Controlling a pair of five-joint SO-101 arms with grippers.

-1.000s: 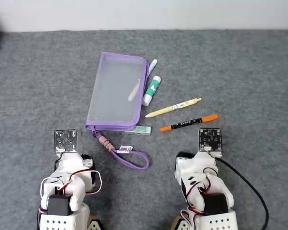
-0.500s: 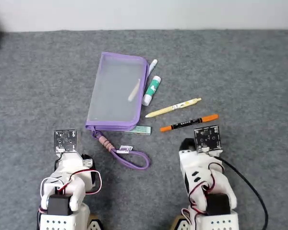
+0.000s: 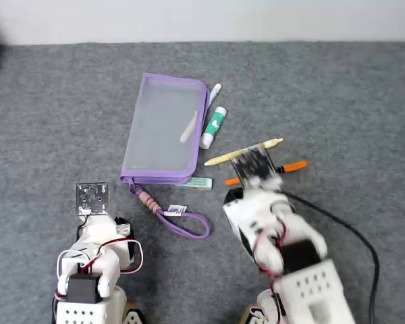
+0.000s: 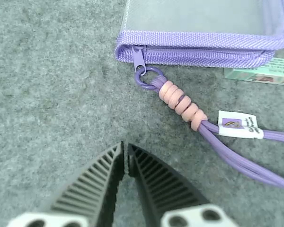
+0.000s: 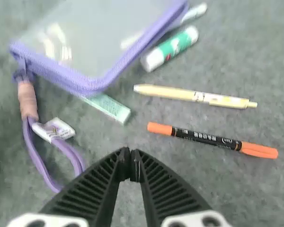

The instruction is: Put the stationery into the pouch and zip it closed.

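A purple pouch point(image 3: 165, 128) with a clear face lies flat at the middle of the grey mat, its zipper pull point(image 4: 138, 61) at the near corner. Beside it lie a white pen point(image 3: 214, 90), a green-and-white glue stick point(image 3: 214, 127), a yellow pen point(image 3: 243, 152), an orange marker point(image 5: 210, 139) and a mint eraser point(image 3: 199, 183). My left gripper point(image 4: 124, 151) is shut and holds nothing, just short of the zipper pull and the pink beads point(image 4: 182, 105). My right gripper point(image 5: 129, 158) is shut and holds nothing, a little short of the orange marker.
The pouch's purple wrist strap point(image 3: 185, 226) loops on the mat between the two arms, with a white tag point(image 4: 237, 125) on it. The right arm point(image 3: 270, 229) covers part of the orange marker from above. A black cable point(image 3: 361, 243) trails right.
The right arm has swung forward and to the left, toward the orange marker and yellow pen. The left arm has kept still. No item has shifted.
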